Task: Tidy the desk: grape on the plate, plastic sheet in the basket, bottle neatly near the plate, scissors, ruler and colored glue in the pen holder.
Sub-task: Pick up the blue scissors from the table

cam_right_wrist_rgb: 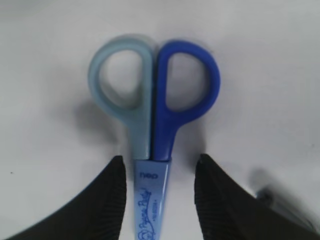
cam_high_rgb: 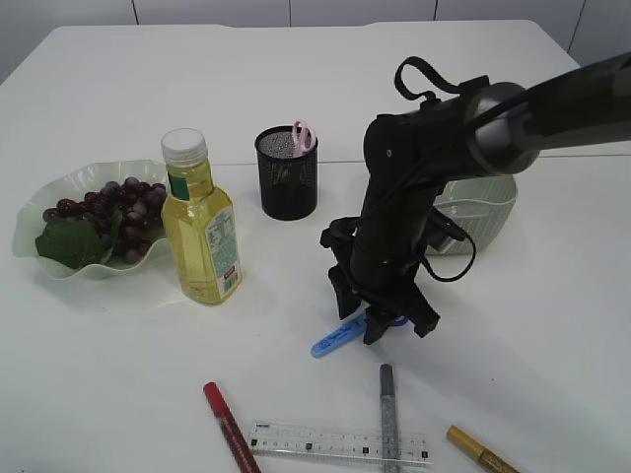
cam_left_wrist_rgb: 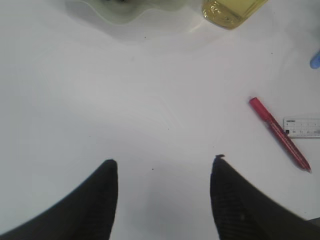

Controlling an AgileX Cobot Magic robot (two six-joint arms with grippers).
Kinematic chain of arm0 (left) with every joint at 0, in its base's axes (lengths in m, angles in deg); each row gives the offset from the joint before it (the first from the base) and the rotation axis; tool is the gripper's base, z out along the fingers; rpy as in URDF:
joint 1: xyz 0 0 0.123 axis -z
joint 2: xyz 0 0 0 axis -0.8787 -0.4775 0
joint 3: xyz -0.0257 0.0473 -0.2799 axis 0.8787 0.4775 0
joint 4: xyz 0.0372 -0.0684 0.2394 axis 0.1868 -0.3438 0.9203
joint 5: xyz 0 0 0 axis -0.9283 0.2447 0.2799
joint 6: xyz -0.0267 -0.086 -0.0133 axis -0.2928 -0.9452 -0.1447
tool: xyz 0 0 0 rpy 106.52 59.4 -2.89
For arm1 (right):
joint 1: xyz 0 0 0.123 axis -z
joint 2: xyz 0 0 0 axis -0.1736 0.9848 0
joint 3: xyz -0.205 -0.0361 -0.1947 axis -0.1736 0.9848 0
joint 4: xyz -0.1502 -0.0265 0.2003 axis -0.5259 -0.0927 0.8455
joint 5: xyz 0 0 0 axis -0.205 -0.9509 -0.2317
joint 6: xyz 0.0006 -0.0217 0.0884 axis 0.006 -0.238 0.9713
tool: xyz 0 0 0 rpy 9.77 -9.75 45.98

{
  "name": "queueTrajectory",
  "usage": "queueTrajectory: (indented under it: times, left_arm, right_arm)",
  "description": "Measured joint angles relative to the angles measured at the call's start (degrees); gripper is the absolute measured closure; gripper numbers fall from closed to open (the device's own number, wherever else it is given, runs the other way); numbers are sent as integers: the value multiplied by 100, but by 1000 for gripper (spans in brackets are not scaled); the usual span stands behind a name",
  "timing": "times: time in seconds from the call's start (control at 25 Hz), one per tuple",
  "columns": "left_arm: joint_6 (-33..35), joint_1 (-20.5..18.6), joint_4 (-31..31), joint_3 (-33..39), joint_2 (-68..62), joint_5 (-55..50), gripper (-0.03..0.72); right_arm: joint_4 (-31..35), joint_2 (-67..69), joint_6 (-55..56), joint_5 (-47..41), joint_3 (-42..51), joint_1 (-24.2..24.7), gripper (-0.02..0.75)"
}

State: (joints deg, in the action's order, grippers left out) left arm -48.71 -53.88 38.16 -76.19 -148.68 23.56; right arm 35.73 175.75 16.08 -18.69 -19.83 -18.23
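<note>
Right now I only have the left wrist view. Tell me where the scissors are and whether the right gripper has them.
Observer: The scissors lie flat on the table, in front and to the right of the bottle, with the blades in a light blue sheath.
Operator: Give me the gripper state.
Observer: The right gripper is open. Its fingers sit astride the sheath just past the handles, with a gap on each side.
Operator: Now locate the pen holder.
Observer: The black mesh pen holder stands behind the scissors, between the bottle and the basket, with something pink in it.
</note>
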Motion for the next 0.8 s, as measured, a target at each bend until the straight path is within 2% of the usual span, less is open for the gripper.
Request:
queueTrajectory:
  times: [0.52,0.6,0.72,0.8]
  left_arm:
    - [0,0,0,0,0,-3,254]
    - [0,0,0,0,0,-3,255]
    - [0,0,0,0,0,-3,255]
    - [0,0,0,0,0,-3,254]
  right_arm:
    - [-73,72,0,81,-37,0,407]
    - [-73,72,0,71,-37,0,437]
    - [-73,74,0,71,-37,0,545]
    - [-73,74,0,71,-37,0,586]
